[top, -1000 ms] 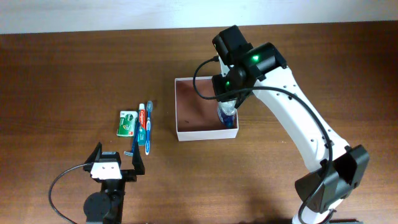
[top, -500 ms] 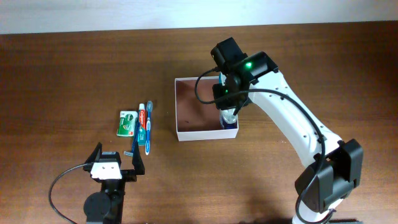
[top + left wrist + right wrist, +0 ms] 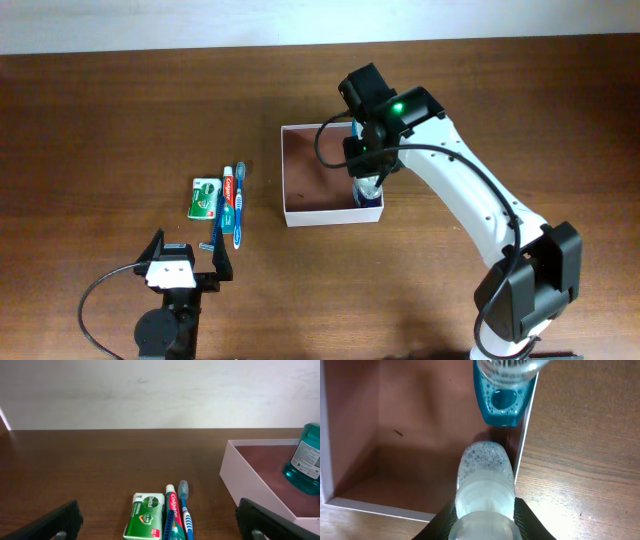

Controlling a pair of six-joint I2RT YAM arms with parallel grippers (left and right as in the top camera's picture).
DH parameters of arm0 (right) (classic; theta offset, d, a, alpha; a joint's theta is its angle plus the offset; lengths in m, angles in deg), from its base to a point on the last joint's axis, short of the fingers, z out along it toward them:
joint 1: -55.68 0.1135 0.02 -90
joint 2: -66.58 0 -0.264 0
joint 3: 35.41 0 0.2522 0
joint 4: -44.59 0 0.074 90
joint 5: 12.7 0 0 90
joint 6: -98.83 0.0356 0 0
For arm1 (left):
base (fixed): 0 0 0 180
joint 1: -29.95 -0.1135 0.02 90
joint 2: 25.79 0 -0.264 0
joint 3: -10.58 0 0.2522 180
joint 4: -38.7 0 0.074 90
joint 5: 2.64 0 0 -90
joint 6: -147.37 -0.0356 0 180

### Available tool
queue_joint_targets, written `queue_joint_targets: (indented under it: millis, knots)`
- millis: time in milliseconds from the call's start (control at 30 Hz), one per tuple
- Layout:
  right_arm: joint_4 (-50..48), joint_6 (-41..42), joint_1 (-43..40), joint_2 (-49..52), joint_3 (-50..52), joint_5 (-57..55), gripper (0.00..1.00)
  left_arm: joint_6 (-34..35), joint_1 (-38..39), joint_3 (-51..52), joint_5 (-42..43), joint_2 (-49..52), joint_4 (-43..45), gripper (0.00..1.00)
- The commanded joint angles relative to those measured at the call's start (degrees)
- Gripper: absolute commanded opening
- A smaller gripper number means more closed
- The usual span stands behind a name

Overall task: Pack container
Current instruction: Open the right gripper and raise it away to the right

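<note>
Readable text: 2 brand names, left wrist view.
"Dettol" on green box [image 3: 149, 519] & "Colgate" on toothpaste tube [image 3: 171, 510], both ahead of, between left jaws; teal bottle [image 3: 306, 460] label too small to read.

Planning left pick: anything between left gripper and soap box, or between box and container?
A small blue item lies between left gripper and soap box. Between soap box and container lie toothpaste and toothbrush, side by side.

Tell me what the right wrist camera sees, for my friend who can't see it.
The right gripper holds a clear bottle of bubbly liquid at a corner of the container, a white-walled box with a reddish-brown floor. A teal bottle sits just beyond it, beside the box's wall.
</note>
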Motion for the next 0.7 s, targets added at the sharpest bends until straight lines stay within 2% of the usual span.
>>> queue_joint_targets:
  millis: [0, 167, 233, 400, 667]
  knots:
    - [-1.0, 0.3, 0.6, -0.6, 1.7, -1.8, 0.29, -0.5, 0.2, 0.3, -0.6, -0.4, 0.2, 0.99]
    - [-1.8, 0.3, 0.6, -0.7, 2.9, -1.8, 0.29, -0.5, 0.2, 0.3, -0.6, -0.5, 0.2, 1.00]
    - [-1.7, 0.3, 0.6, -0.7, 2.9, -1.8, 0.39, -0.5, 0.2, 0.3, -0.6, -0.4, 0.2, 0.99]
    - [-1.8, 0.2, 0.6, -0.7, 2.9, -0.2, 0.51, -0.5, 0.2, 0.3, -0.6, -0.4, 0.2, 0.99]
    - [-1.3, -3.0, 0.0, -3.0, -1.0, 4.0, 0.53, -0.5, 0.2, 0.3, -0.6, -0.5, 0.2, 0.99]
